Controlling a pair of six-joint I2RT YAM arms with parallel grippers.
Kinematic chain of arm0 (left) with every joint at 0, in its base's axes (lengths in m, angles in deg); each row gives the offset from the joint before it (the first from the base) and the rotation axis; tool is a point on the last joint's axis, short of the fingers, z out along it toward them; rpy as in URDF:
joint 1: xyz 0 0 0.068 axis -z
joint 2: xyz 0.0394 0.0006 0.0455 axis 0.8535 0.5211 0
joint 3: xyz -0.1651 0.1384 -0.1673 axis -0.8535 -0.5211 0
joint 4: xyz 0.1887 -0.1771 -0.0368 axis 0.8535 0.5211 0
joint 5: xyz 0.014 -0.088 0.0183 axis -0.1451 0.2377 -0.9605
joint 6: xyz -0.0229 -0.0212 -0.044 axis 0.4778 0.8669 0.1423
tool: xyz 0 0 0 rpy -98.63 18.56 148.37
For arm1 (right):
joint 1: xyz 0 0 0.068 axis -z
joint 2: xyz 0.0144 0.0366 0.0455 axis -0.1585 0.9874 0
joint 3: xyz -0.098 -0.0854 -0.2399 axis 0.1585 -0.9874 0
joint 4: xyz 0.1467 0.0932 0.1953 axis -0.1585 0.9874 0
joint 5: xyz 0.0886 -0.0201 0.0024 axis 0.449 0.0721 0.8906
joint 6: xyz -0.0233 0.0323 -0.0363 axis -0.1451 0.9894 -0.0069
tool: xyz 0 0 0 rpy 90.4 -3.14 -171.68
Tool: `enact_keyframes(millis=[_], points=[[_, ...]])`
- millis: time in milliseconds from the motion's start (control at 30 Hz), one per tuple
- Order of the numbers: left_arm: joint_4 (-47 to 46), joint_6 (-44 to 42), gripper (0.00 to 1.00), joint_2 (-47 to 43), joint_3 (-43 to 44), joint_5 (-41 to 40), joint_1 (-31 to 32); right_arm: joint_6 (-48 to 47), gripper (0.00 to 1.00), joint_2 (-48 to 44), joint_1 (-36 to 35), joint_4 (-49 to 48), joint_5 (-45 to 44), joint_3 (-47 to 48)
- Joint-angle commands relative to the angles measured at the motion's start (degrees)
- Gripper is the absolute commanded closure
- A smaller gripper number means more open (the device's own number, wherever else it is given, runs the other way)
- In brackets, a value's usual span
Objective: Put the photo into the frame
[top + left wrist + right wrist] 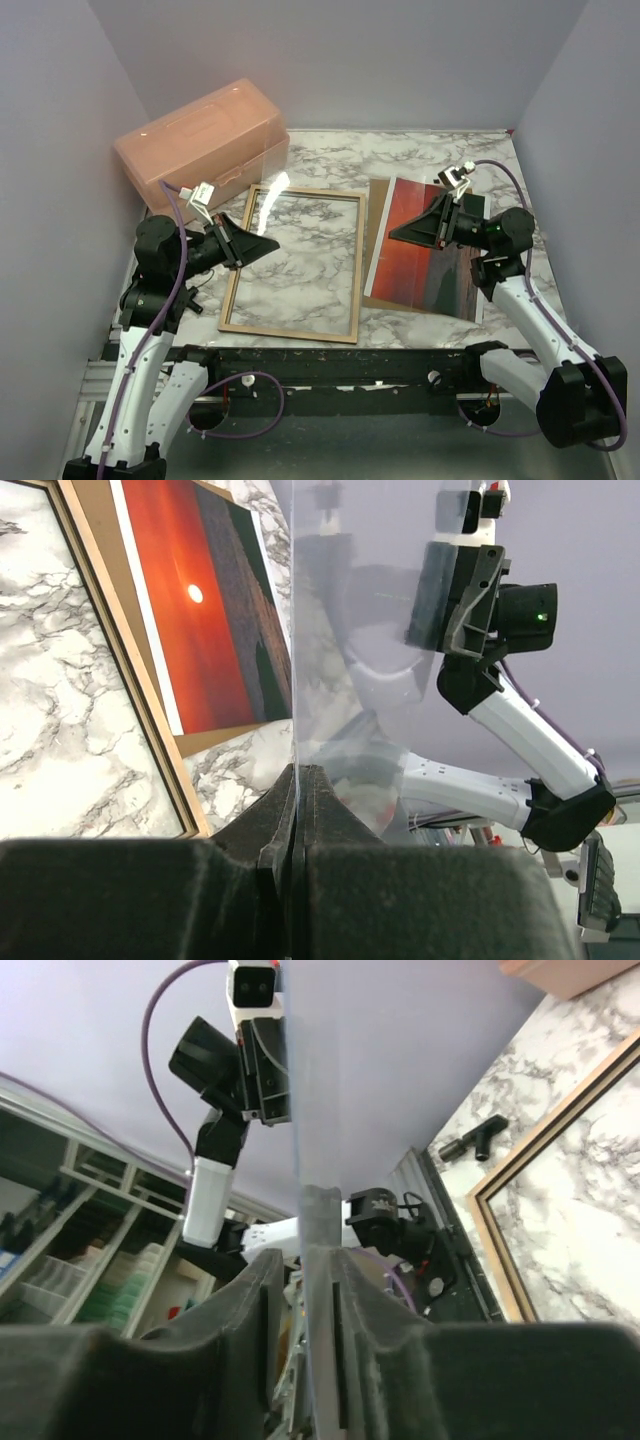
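Tan wood upward, found the frame lying flat on the marble-patterned bench. Saw the photo just right of it, sunset face up, resting on a brown board. Noted a clear pane standing on edge above the bench, pinched in the left claw, which was closed tight on it. Found the right claw straddling another edge of that pane, parted, with one pad against the sheet and a gap on the other side. Spotted a pink lidded box at the back left.

Legible text, labels, brands, numbers, signs: none. Any markings in the three views are too small or blurred to read.
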Motion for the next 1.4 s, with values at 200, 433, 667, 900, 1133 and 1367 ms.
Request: enact_keyframes(millis=[200,433,667,900,1133,1367], points=[[-3.99,1.17,0.94,1.16,-2.49,0.00,-0.60,-9.41,1.00,-3.10,-0.46,14.03,-1.37,3.35],[0.97,-2.91,0.13,3.11,-3.06,-1.81,-0.60,-23.45,1.00,-3.00,-0.41,37.71,-10.04,9.52],[13.67,-11.41,0.02,6.70,-2.58,-10.35,-0.46,-32.95,1.00,-1.75,-0.45,59.48,-24.90,15.97],[18.62,-14.65,0.01,12.75,-2.74,-19.42,2.93,-38.98,1.00,-1.23,-0.46,72.97,-40.02,22.89],[16.70,-11.71,0.01,22.04,-0.02,-28.81,17.35,-44.18,1.00,-1.38,-0.41,82.47,-54.65,30.78],[12.52,-9.31,0.05,34.55,5.25,-32.31,28.13,-45.03,1.00,-3.44,-0.46,87.94,-63.84,33.86]])
